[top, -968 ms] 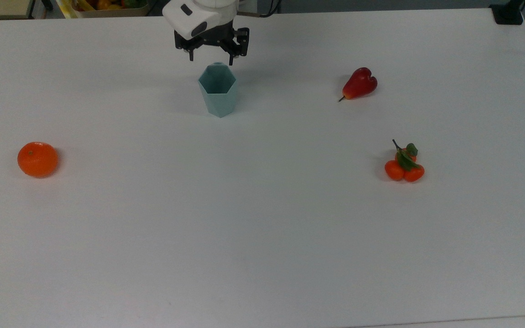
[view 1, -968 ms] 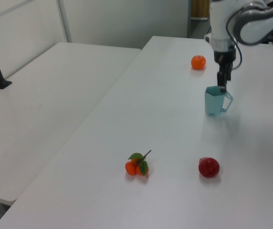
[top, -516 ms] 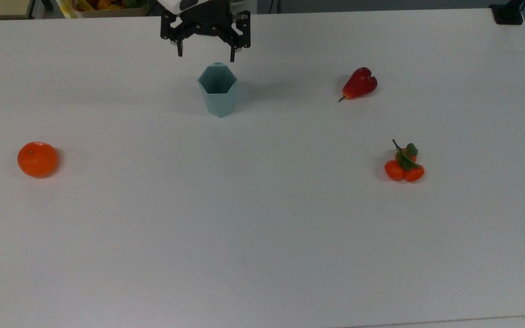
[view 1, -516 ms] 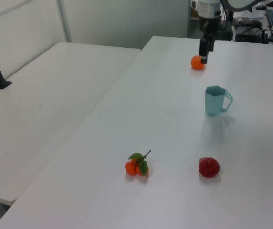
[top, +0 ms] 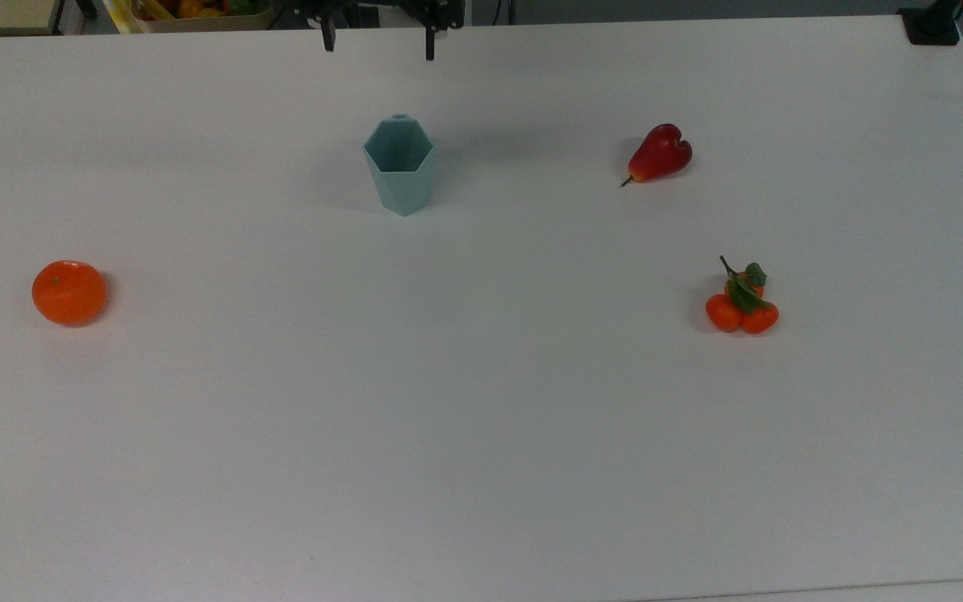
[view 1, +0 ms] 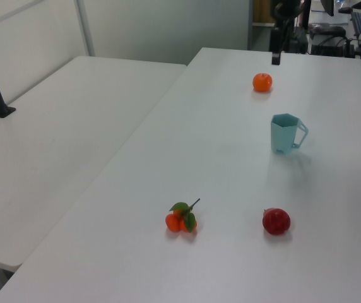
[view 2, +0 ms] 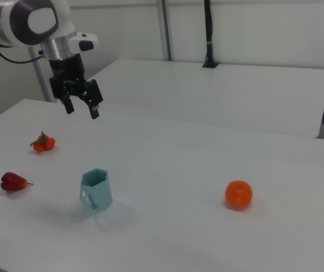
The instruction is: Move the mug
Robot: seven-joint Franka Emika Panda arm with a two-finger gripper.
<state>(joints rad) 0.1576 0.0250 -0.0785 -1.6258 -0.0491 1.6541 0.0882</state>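
- Gripper (view 2: 82, 109) — fingers spread apart, nothing between them; a second ago it hung just over the mug's rim, and it has since risen and drawn back toward the top view's upper edge, where only its two fingertips (top: 430, 52) now poke in.
- Mug (top: 399, 165) — pale teal, faceted, upright on the table (top: 481, 435), in the same spot as a second ago; its handle points to the left view's right. Untouched by the gripper, well apart from it.
- Orange (top: 68, 292) — far out at the top view's left, unmoved.
- Red fruit (top: 659, 153) — to the top view's right of the mug, lying on its side, unmoved.
- Cluster of small oranges with leaves (top: 741, 303) — nearer the top view's lower right, unmoved.
- Reading — the retreat with splayed fingers looks like a release and withdrawal; judged from that, the mug is set down where it was meant to go and the move appears finished, the arm merely clearing the scene.
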